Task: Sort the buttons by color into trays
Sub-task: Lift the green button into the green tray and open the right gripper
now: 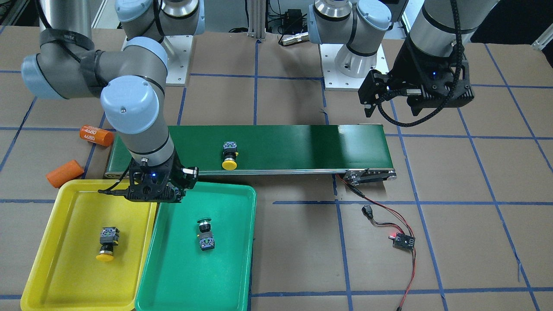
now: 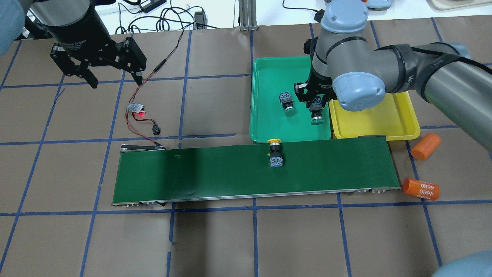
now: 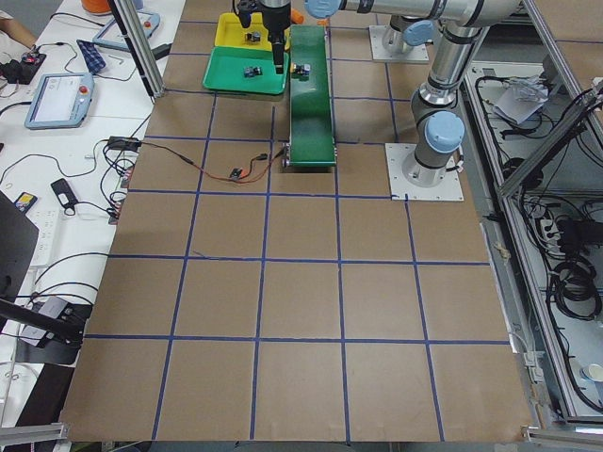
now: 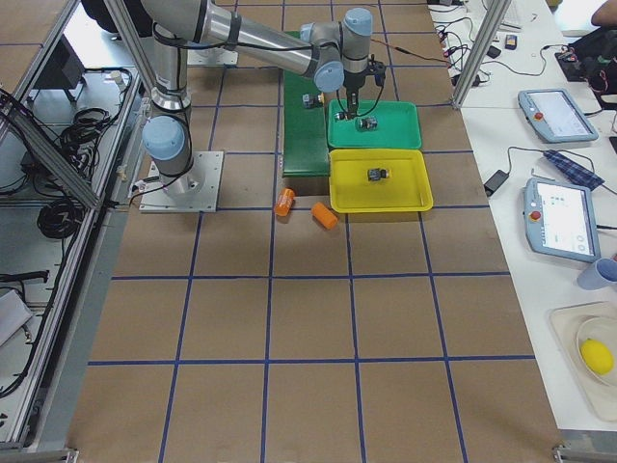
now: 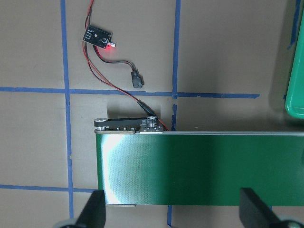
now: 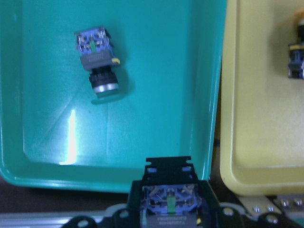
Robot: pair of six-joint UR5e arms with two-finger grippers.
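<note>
Right wrist-mounted view shows the right gripper clamped on the contact block of a green-capped button. Its cap points toward the belt over the green tray, just inside the wall next to the yellow tray. That is the matching side, so it looks set for release near the green button lying there. One yellow button lies in the yellow tray, and another yellow button sits on the conveyor belt. The left gripper, fingers spread and empty, hangs past the belt's other end, out of the way.
</note>
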